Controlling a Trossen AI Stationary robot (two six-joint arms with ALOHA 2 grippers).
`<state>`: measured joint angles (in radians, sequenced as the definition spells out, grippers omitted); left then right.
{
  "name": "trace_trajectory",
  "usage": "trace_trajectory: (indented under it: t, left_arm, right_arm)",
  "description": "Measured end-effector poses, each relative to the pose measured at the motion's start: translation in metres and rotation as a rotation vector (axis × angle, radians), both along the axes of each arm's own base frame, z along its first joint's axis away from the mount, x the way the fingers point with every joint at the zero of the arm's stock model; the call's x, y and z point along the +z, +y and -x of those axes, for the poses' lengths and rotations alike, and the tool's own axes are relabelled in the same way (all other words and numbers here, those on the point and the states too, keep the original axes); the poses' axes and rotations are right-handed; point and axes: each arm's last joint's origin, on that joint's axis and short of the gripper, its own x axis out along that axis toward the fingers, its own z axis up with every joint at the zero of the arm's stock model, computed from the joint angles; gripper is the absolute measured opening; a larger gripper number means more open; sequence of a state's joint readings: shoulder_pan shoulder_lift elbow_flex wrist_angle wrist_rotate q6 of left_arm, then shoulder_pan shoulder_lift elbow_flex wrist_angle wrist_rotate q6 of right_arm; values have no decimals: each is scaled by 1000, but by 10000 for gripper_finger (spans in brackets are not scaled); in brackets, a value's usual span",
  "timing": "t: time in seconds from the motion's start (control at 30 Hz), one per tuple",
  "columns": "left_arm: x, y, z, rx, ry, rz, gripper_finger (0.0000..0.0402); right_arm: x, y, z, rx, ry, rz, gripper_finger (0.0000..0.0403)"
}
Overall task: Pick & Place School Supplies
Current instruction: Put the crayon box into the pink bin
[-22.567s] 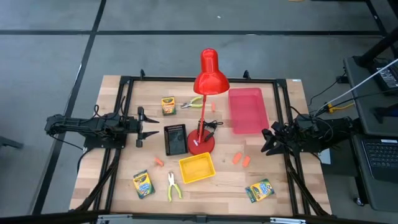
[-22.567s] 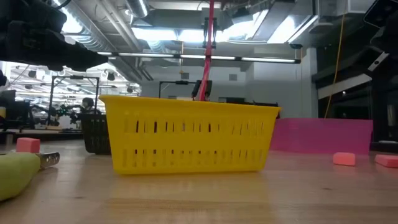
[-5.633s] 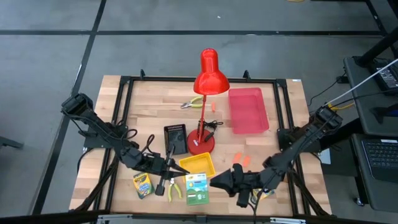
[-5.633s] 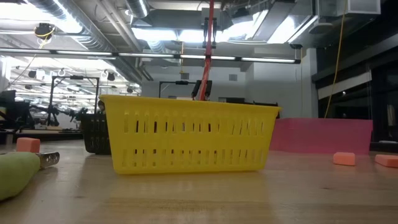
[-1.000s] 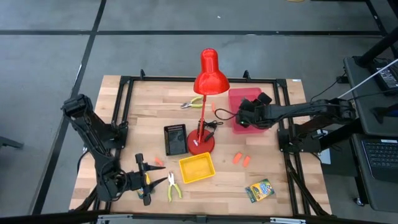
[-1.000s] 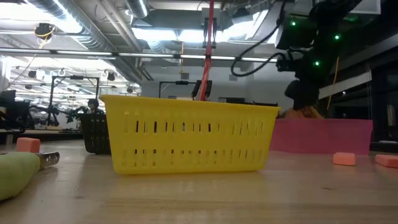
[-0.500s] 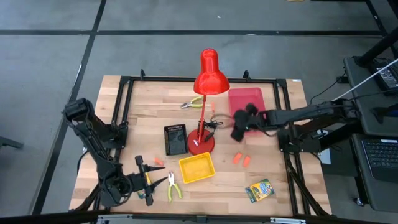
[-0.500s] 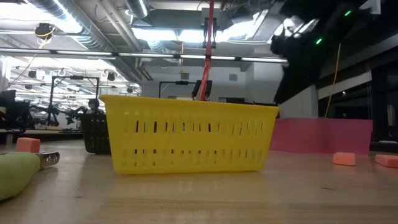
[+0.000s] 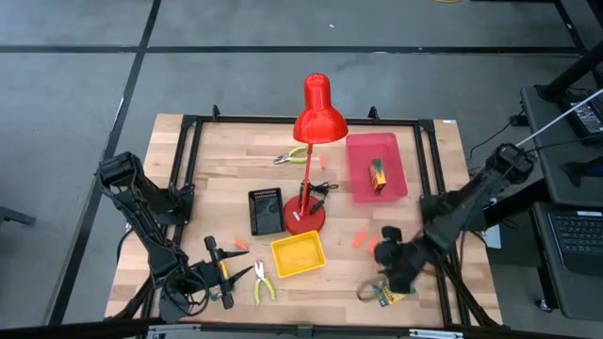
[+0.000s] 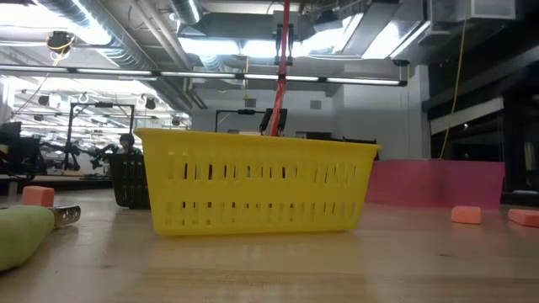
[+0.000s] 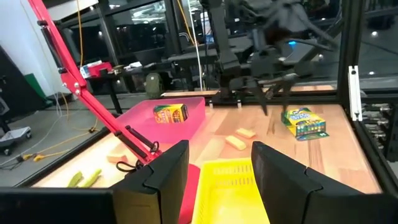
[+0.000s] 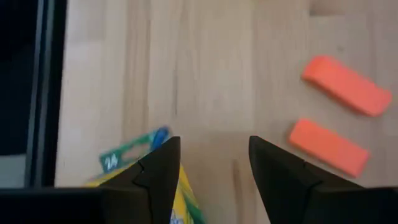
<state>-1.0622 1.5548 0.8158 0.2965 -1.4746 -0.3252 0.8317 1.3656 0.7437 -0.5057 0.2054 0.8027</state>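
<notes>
Surface: wooden table [image 9: 236, 155] inside a black frame, grey floor around it.
Crayon box on table: one crayon box [image 9: 388, 295] lies near the front right edge, partly under the right arm.
Right gripper [image 9: 381, 264]: directly over that box, fingers [image 12: 158, 177] apart, nothing between them; box edge shows beside one finger.
Orange pieces [image 12: 339, 85]: two on the wood just beside that gripper.
Crayon box in tray: a second crayon box [image 9: 378, 172] lies in the pink tray [image 9: 363, 153].
Left gripper [image 9: 219, 271]: front left, fingers [image 11: 163, 176] spread, empty.
Pliers [image 9: 261, 281]: beside the left gripper, next to the yellow basket [image 9: 297, 255].
Far pliers [image 9: 290, 156]: behind the red desk lamp [image 9: 316, 118].
Black tray [image 9: 266, 211]: left of lamp base.
</notes>
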Motion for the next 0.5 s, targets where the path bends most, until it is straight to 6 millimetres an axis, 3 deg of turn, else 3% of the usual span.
trace_trajectory:
  t: [0.27,0.5]
  left_arm:
    - [2,-1,-2,-35,-15,72,166]
    - [2,1,-7,-32,-11,73,161]
  right_arm:
    - [-19,15,22,-10,139,55,151]
    - [-20,24,31,30,154,27,118]
